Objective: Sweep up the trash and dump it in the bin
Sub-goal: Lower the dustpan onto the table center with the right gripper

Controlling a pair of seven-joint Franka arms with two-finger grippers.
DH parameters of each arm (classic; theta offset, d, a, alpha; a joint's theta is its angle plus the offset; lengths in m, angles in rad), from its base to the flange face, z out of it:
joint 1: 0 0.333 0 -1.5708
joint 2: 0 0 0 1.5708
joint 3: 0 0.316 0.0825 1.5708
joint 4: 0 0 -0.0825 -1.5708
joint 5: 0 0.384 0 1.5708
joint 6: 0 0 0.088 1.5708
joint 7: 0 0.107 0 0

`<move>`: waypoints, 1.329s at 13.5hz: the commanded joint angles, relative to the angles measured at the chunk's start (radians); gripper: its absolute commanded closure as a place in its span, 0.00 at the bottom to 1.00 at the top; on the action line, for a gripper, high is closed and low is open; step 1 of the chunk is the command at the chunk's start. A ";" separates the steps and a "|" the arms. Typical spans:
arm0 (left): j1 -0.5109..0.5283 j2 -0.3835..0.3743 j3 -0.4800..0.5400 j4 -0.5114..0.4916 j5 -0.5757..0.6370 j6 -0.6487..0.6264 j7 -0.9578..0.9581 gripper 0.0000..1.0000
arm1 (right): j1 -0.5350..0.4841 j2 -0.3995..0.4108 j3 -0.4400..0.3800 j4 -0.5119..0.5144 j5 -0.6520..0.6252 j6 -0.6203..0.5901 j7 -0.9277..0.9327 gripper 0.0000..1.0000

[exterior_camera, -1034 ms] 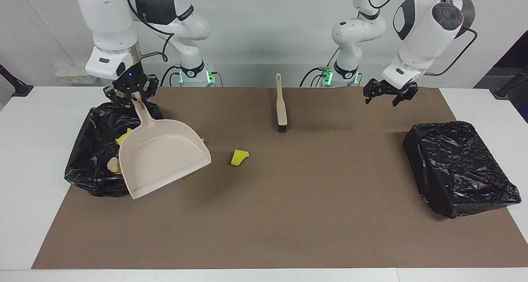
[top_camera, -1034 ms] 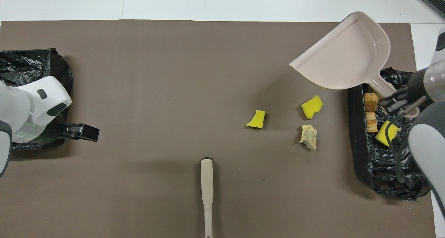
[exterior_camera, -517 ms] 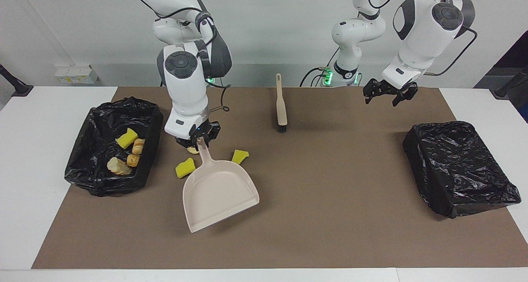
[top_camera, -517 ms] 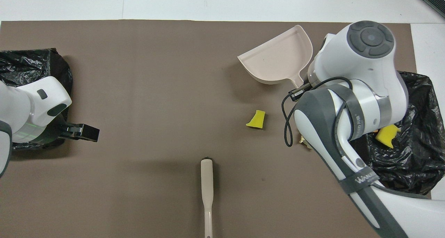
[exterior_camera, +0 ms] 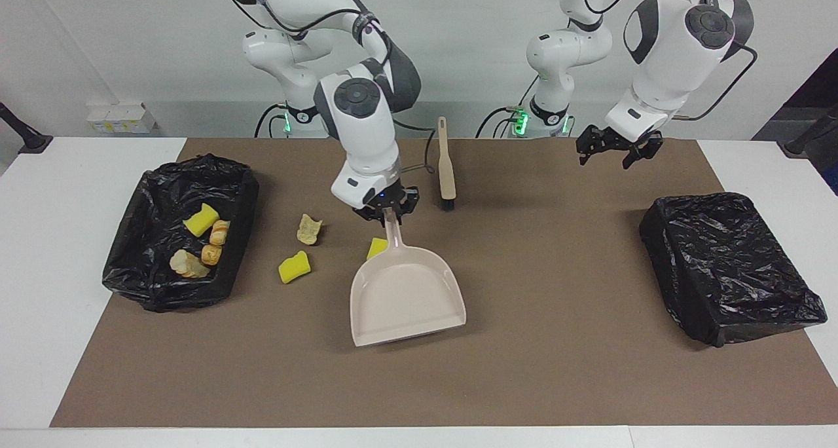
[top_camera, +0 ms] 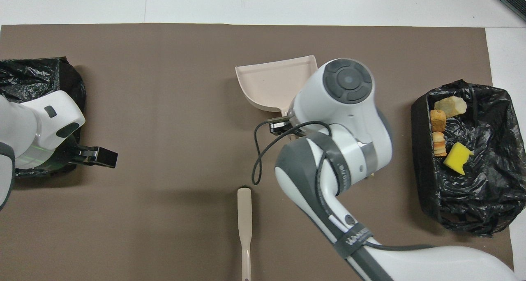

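In the facing view we find the right gripper at centre frame, closed on the handle of the pink dustpan, whose pan spreads below it toward the bottom of the frame, over the brown mat. A yellow sponge piece shows at the pan's upper edge; another yellow sponge piece and a beige scrap lie on the mat between the pan and the open black-lined bin at the left of the frame, which holds yellow and tan scraps. The brush lies at upper centre. A second black-wrapped bin sits at right. The left gripper hangs at upper right with its fingers spread, holding nothing. In the overhead view we find the dustpan at upper centre, the right arm covering its handle and the right gripper barely showing. The open bin is at right, the brush at bottom centre, and the left gripper at left, beside the wrapped bin.
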 commanded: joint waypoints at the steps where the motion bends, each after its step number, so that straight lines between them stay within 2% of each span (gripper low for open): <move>1: 0.010 -0.012 -0.006 -0.013 0.019 0.004 0.006 0.00 | 0.070 0.072 -0.003 0.009 0.033 0.106 0.125 1.00; 3: 0.016 -0.012 -0.006 -0.011 0.019 0.008 -0.003 0.00 | 0.097 0.100 -0.003 0.008 0.032 0.167 0.168 1.00; 12: -0.004 -0.007 -0.015 0.001 0.018 0.028 -0.066 0.00 | 0.151 0.137 -0.003 0.000 0.030 0.246 0.205 1.00; 13: -0.004 -0.006 -0.015 0.001 0.018 0.048 -0.062 0.00 | 0.149 0.138 -0.003 -0.001 0.030 0.247 0.204 0.87; 14: -0.004 -0.004 -0.015 0.001 0.018 0.053 -0.060 0.00 | 0.151 0.138 -0.003 0.000 0.026 0.246 0.198 0.11; 15: -0.004 -0.006 -0.015 -0.004 0.016 0.056 -0.059 0.00 | 0.157 0.137 -0.003 0.005 0.024 0.240 0.208 0.00; 18: -0.010 -0.003 -0.015 -0.013 0.015 0.094 -0.054 0.00 | 0.154 0.088 -0.004 0.000 0.022 0.189 0.225 0.00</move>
